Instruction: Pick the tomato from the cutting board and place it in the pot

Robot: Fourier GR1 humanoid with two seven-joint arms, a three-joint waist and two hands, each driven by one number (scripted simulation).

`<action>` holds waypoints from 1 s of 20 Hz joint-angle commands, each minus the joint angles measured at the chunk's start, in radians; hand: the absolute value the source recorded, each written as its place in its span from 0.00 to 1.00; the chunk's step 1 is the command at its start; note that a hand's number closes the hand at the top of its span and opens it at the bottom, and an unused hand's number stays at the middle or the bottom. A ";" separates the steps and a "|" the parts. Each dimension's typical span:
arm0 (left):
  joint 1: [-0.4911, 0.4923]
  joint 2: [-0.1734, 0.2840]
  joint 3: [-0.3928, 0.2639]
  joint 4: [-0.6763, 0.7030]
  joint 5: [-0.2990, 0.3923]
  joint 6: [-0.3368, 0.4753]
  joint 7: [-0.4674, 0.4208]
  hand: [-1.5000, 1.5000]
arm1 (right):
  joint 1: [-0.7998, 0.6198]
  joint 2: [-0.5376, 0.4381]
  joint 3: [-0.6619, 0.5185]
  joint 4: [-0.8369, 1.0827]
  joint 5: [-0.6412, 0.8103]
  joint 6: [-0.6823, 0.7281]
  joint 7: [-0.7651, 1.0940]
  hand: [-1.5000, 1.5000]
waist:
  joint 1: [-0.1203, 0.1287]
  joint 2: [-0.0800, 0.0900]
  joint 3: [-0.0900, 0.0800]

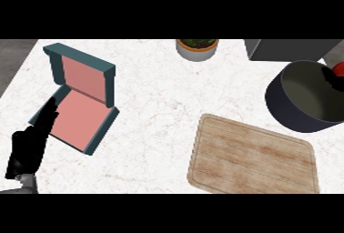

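The red tomato [339,68] shows only as a small patch at the right edge, above the far right rim of the dark pot [295,109]. My right hand [330,83] is mostly cut off by that edge; its black fingers curl round the tomato over the pot's opening. The wooden cutting board [252,157] lies bare at the lower right, in front of the pot. My left hand [30,141] rests open at the lower left, fingers pointing up, beside the teal box.
An open teal box [80,102] with a pink inside lies at the left, its lid raised. A potted plant [197,48] stands at the back middle, and a grey block [289,49] sits behind the pot.
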State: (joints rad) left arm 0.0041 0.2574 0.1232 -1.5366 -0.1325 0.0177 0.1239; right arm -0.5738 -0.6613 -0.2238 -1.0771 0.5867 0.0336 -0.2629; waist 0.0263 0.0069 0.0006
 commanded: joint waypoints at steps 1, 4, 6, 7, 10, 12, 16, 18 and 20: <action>-0.010 -0.006 -0.016 -0.019 0.001 -0.017 0.018 0.50 | -0.128 0.020 0.050 0.257 0.119 -0.116 -0.080 1.00 | 0.023 0.007 0.001; 0.009 0.022 0.012 -0.072 0.017 -0.031 0.050 0.50 | -0.173 0.019 0.044 0.417 0.146 -0.154 -0.148 1.00 | 0.021 0.004 0.002; -0.031 -0.026 -0.018 0.018 -0.022 0.010 -0.001 0.50 | -0.184 0.039 -0.003 0.485 0.071 -0.109 -0.204 1.00 | 0.007 0.006 0.001; 0.003 -0.018 -0.016 -0.036 -0.011 -0.004 0.014 0.50 | -0.246 0.035 0.008 0.554 0.101 -0.110 -0.181 0.00 | 0.022 0.007 0.002; 0.011 -0.004 0.010 0.003 0.008 -0.022 -0.032 0.50 | -0.271 0.067 -0.018 0.640 0.069 -0.079 -0.194 0.00 | 0.030 0.013 0.002; -0.009 0.013 0.005 -0.032 0.002 -0.032 0.016 0.50 | -0.292 0.049 -0.056 0.696 0.037 -0.065 -0.270 0.00 | 0.026 0.012 0.003; -0.020 0.002 0.011 -0.013 0.010 -0.035 0.011 0.50 | -0.344 0.056 -0.070 0.788 0.045 -0.099 -0.315 0.00 | 0.020 0.010 0.002; -0.013 -0.018 -0.003 -0.026 -0.017 -0.008 0.022 0.50 | -0.358 0.068 -0.086 0.789 0.026 -0.100 -0.347 0.00 | 0.015 0.008 0.002; -0.008 -0.021 -0.001 -0.021 -0.003 -0.016 0.021 0.50 | -0.356 0.049 -0.169 0.760 -0.072 -0.049 -0.416 0.00 | 0.008 0.007 0.002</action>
State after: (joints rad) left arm -0.0032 0.2514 0.1257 -1.5669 -0.1330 -0.0064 0.1473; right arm -0.9170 -0.6102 -0.3180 -0.3300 0.5957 -0.0360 -0.5907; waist 0.0435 0.0157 0.0029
